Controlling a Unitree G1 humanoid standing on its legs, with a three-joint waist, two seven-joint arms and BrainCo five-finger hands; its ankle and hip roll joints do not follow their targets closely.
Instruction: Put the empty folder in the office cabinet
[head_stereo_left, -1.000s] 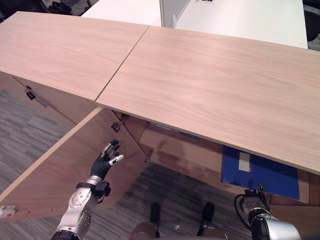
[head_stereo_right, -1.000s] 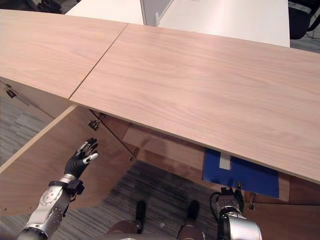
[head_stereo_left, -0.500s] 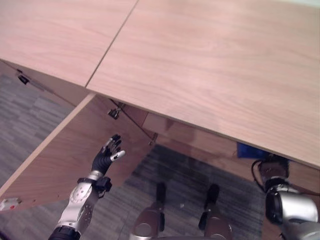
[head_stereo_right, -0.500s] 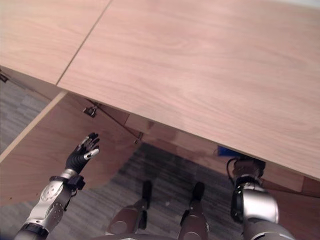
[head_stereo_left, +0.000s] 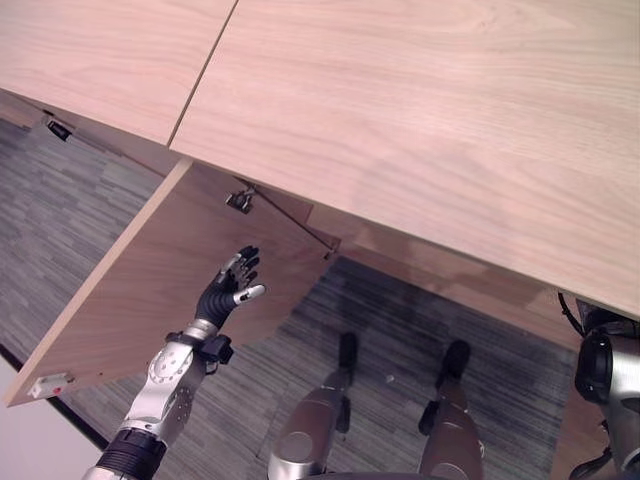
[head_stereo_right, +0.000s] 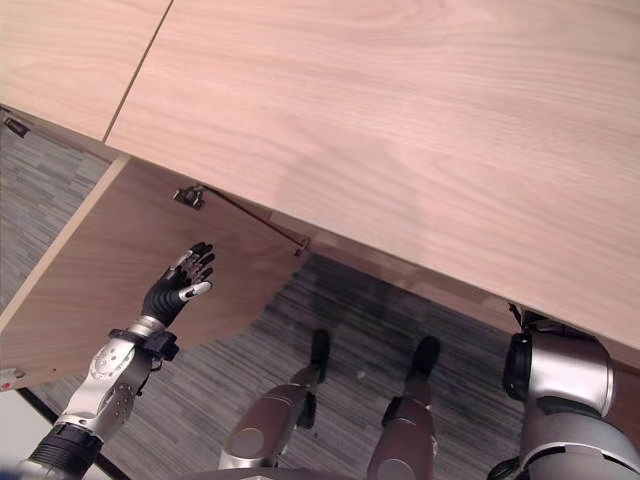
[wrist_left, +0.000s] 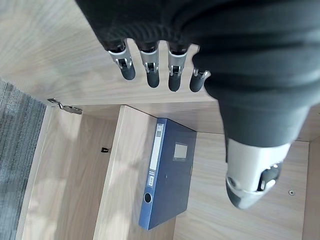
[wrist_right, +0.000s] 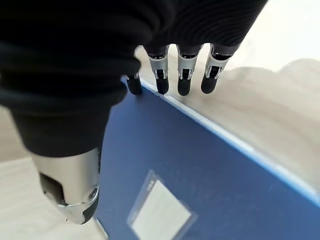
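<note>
The blue folder (wrist_left: 167, 180) lies flat inside the wooden office cabinet, with a white label on its spine and another on its face. My right hand (wrist_right: 182, 75) is open over the folder (wrist_right: 200, 190), its straight fingertips at the folder's far edge and the thumb off to the side. In the eye views the cabinet top (head_stereo_left: 420, 120) hides that hand and the folder. My left hand (head_stereo_left: 228, 290) is open and holds nothing, its fingers spread just in front of the opened cabinet door (head_stereo_left: 140, 290).
The opened door swings out to my left over grey striped carpet (head_stereo_left: 80, 210). A metal hinge (head_stereo_left: 240, 201) sits where the door meets the cabinet. A second cabinet top (head_stereo_left: 90, 60) joins on the left. A light wooden shelf (wrist_left: 240, 220) lies beside the folder.
The camera has tilted down and nearer. My right hand has gone under the cabinet top with the folder, which has left the eye views. My left hand stays by the door.
</note>
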